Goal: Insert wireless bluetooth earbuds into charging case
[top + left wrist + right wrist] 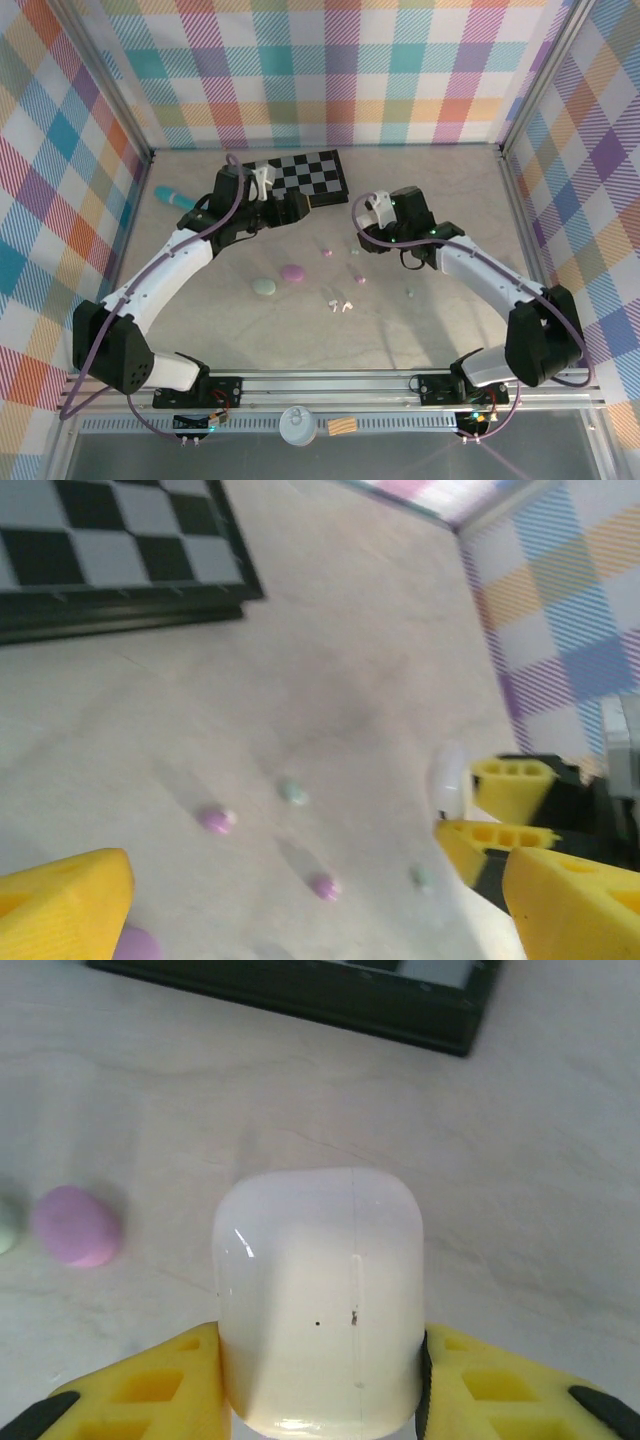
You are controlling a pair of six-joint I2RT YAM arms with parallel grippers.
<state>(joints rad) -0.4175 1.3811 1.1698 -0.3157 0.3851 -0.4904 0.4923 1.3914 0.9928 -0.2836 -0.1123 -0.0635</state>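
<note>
**A:** How far along is this?

**B:** Barely begun, I'd judge. Nearest the arm bases, the two white earbuds (340, 304) lie loose on the desk (300, 345), side by side and in no case.

**A:** And the coloured ones?

**B:** A little further out, a green earbud (408, 293) lies alone to the right. The green case (264, 286) sits left of the middle, with the pink case (293, 271) just beside it. Both look shut, though they are small from above. A pink earbud (361, 279) lies between those cases and the right arm. Beyond it, a second pink earbud (326, 252) and a second green earbud (357, 251) lie near each other. That makes six buds, all out on the desk.

**A:** What about the pincers?

**B:** Further back, the right pincer (320, 1400) is clamped on the white case (320, 1280), with a yellow finger on each flank. From the wrist view its lid looks closed, and I see no opening. The left pincer (315, 900) stands wide apart with nothing between its fingers, and looks across the scattered buds toward the held case. Behind both, a chessboard (305, 175) lies at the far side and has no part in the job.

**A:** So what's left?

**B:** Nearly everything. The cases have to be opened, and each bud has to be picked up and seated. The grip on the white case suggests the white pair goes first, but that is only my guess.
</note>
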